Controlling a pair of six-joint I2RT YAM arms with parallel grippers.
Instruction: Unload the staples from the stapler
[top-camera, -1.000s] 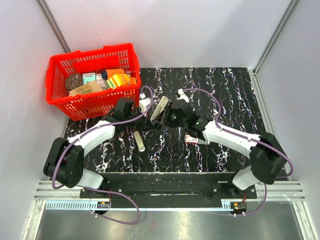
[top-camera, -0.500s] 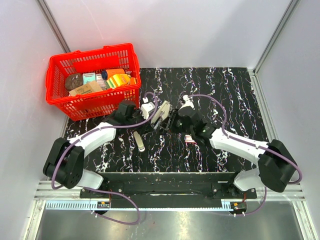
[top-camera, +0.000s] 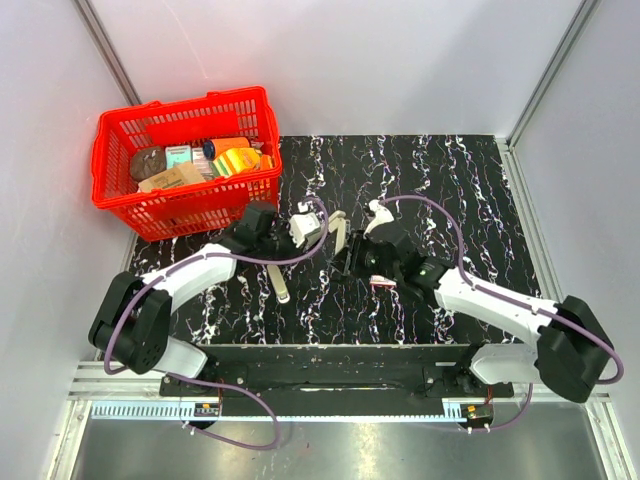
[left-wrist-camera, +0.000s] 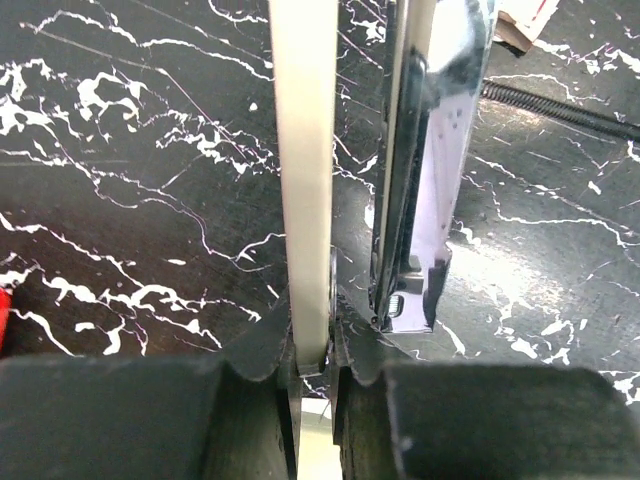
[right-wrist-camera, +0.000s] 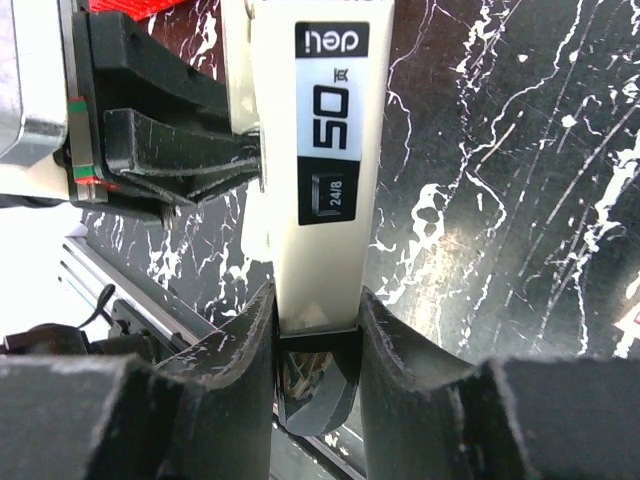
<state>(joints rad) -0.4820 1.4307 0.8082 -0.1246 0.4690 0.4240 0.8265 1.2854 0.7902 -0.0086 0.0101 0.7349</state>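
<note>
Clamping stapler (right-wrist-camera: 322, 240), L gripper (left-wrist-camera: 313, 356), R gripper (right-wrist-camera: 318, 332)

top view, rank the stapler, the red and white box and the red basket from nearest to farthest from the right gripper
1. stapler: clamped in the right gripper, at the centre.
2. red-and-white box: just to the gripper's near right, partly hidden.
3. red basket: far left corner, clearly the farthest.
</note>
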